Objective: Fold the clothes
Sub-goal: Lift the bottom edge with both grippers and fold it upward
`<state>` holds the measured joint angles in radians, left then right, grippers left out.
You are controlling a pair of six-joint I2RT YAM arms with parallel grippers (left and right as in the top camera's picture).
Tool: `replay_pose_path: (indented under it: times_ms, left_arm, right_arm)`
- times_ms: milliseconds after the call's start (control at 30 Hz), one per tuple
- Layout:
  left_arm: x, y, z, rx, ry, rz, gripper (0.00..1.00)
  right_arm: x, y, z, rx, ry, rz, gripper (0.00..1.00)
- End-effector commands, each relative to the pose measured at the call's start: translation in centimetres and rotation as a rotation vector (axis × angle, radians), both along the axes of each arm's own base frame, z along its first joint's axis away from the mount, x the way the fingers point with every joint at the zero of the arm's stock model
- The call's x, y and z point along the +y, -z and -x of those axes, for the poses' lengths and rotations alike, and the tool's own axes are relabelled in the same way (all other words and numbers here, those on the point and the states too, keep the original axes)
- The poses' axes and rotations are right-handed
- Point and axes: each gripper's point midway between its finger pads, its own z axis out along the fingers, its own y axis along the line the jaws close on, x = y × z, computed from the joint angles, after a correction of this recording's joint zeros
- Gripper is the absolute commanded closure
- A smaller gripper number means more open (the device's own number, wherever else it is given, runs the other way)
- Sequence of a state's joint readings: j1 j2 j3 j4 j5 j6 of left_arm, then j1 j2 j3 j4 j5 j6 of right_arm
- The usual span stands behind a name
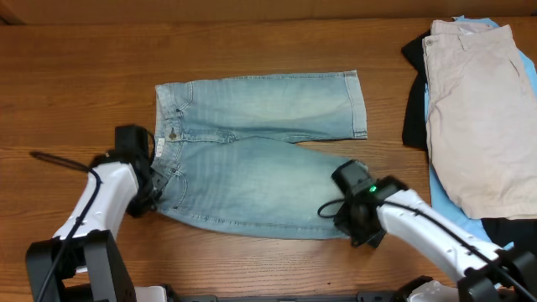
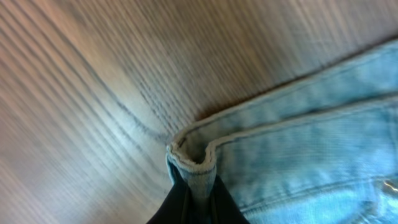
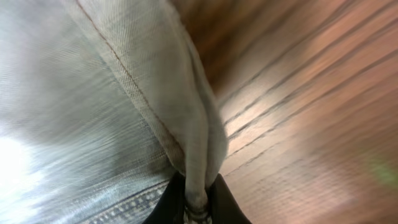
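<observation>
Our left gripper (image 2: pixel 194 198) pinches the shorts (image 1: pixel 252 164) at the waistband and our right gripper (image 3: pixel 196 199) at the hem, both bites shallow between the jaws, so an uneven lift could slip one free.

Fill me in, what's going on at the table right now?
Both arms are on the light-blue denim shorts, which lie spread flat on the table with no fold made yet. The left tool is shut on the near waistband corner. The right tool is shut on the near leg's hem. At the right edge a beige garment lies on a sky-blue garment and a black garment, untouched.
</observation>
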<state>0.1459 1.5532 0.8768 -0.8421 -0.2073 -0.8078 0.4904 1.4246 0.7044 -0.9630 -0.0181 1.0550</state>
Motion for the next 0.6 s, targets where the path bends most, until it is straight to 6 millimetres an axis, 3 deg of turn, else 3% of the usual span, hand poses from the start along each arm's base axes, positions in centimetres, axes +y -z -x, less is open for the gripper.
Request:
replay_pose_path:
  times_ms: [0, 167, 300, 433, 567]
  left_arm:
    - [1.4, -5.8, -4.4, -0.081, 0.155, -0.061, 0.96]
    - [1.7, -13.6, -6.4, -0.13, 0.23, -0.085, 0.96]
    - [1.5, -18.2, -6.2, -0.15, 0.238, -0.091, 0.96]
    - [1.3, -20.1, -4.9, -0.123, 0.239, -0.083, 0.96]
    - [1.0, -19.6, -3.8, -0.072, 0.245, -0.058, 0.96]
  right_arm:
    - [-1.4, -5.7, -6.2, -0.216, -0.036, 0.021, 0.96]
    - [-3.8, -13.4, -11.1, -0.367, -0.075, 0.01, 0.96]
    - [-5.8, -17.8, -12.3, -0.422, -0.073, 0.017, 0.96]
    - [-6.2, -19.5, -11.5, -0.404, -0.086, 0.021, 0.96]
    - [-5.8, -19.4, -10.7, -0.372, -0.091, -0.007, 0.96]
